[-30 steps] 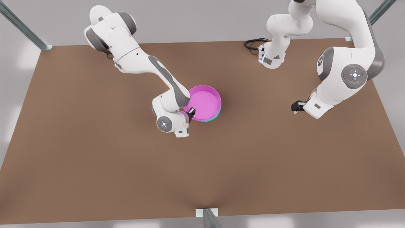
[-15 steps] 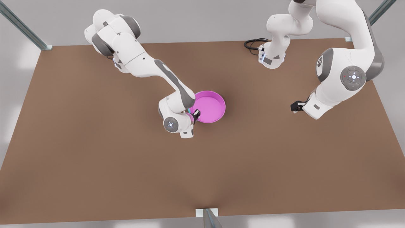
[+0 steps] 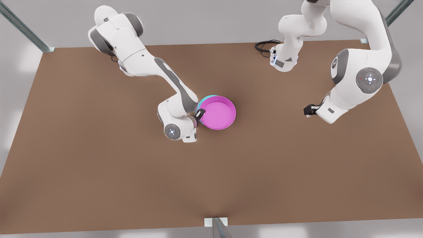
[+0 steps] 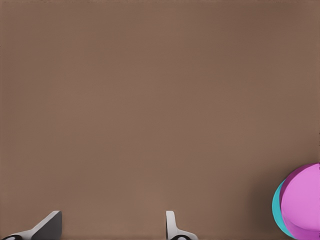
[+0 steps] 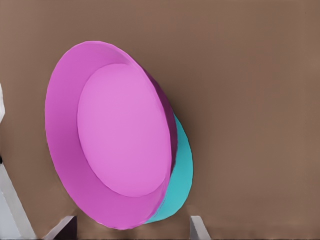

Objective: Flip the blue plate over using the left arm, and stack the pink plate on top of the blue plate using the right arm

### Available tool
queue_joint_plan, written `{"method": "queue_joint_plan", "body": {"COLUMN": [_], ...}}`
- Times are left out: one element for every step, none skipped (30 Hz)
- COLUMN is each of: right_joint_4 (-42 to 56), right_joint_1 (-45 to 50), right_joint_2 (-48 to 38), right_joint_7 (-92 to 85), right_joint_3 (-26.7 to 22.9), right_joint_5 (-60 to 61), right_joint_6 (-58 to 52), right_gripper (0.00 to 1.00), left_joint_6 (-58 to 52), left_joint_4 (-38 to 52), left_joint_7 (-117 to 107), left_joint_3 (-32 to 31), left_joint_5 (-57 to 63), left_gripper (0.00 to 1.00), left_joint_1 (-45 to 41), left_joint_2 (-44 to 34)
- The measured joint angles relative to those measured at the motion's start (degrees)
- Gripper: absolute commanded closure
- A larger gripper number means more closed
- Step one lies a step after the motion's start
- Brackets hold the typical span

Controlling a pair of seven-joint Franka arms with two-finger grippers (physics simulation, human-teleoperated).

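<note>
The pink plate [image 3: 218,113] rests open side up on the blue plate [image 3: 205,99], shifted a little off it, so a cyan sliver peeks out at the far-left side. My right gripper [image 3: 199,115] is at the pink plate's rim on the front view's left. In the right wrist view the right gripper [image 5: 131,227] is open, with the near rim of the pink plate [image 5: 120,130] between its fingertips and the blue plate [image 5: 181,170] beneath. My left gripper [image 3: 307,110] waits at the front view's right, open over bare table [image 4: 111,227].
The brown table [image 3: 99,172] stretches wide around the stack. A black cable [image 3: 264,44] lies by the arm base at the back. Metal frame posts stand at the corners and at the front edge [image 3: 216,226].
The pink plate slid right and toward the front over the blue one, and the cyan sliver switched from the near-right to the far-left side. The right arm swung right, then drew back left.
</note>
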Motion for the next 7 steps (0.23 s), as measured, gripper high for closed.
{"method": "queue_joint_plan", "body": {"right_joint_4": [0.47, 5.26, 11.51, 13.59, 13.65, 13.97, 14.07], "right_joint_1": [-2.91, -7.12, -11.47, -13.59, -17.91, -19.08, -18.92], "right_joint_2": [-5.07, -7.89, -9.38, -11.20, -13.61, -14.28, -14.34], "right_joint_7": [-0.05, -0.16, 6.26, 17.52, 22.31, 22.53, 22.67], "right_joint_3": [-7.03, -9.07, -9.11, -8.74, -6.85, -6.27, -6.19], "right_joint_5": [-6.50, -15.85, -20.88, -22.53, -25.20, -26.50, -26.91], "right_joint_6": [-7.25, -10.56, -13.63, -15.18, -14.74, -14.60, -14.37], "right_gripper": [0.02, 0.02, 0.02, 0.02, 0.02, 0.02, 0.00], "left_joint_6": [0.09, 0.06, 0.10, 0.10, 0.03, -0.08, -0.08], "left_joint_4": [0.16, 1.04, 1.25, 1.34, 1.63, 2.19, 2.22], "left_joint_7": [0.52, 0.45, 0.09, -0.07, -0.13, -0.09, -0.16], "left_joint_3": [-0.08, -0.09, -0.09, -0.09, -0.02, 0.00, 0.07], "left_joint_5": [-0.10, -0.19, -0.26, -0.32, -0.38, -0.43, -0.48], "left_gripper": [0.00, 0.00, 0.00, 0.00, 0.00, 0.00, 0.00], "left_joint_1": [0.09, 0.01, -0.02, 0.02, 0.00, 0.04, 0.00], "left_joint_2": [-0.23, -0.23, -0.26, -0.33, -0.51, -0.53, -0.53]}}
